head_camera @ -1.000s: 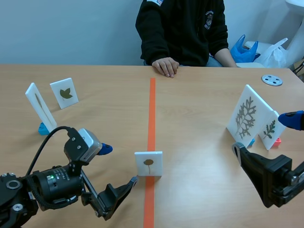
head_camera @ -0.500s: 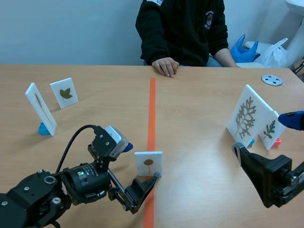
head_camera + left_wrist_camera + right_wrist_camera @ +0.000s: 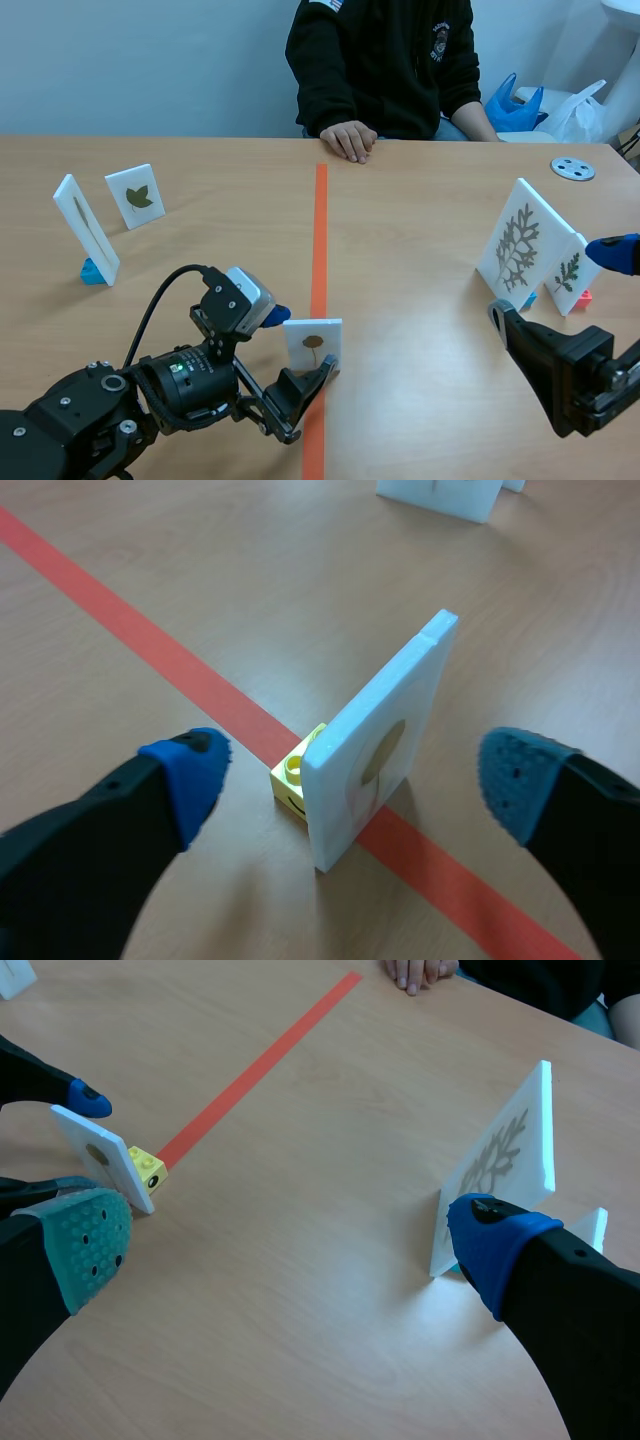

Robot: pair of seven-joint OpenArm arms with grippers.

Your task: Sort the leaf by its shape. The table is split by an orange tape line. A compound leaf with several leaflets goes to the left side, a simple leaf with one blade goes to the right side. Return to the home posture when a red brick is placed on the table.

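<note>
With the left gripper (image 3: 355,775) spread wide and nothing pinched yet, the risk I'd watch is a lopsided close. Whichever blue pad (image 3: 190,770) lands first could tip the leaf card (image 3: 385,742) or skid it on its little yellow brick (image 3: 293,778), since it stands upright on a narrow foot. The card sits between the fingers, touching neither, right on the orange tape line (image 3: 150,648). Its single round blade looks simple to me, so it belongs on the right side. The right gripper (image 3: 290,1235) hangs open too, well apart from it, near the fern-like cards (image 3: 517,243).
</note>
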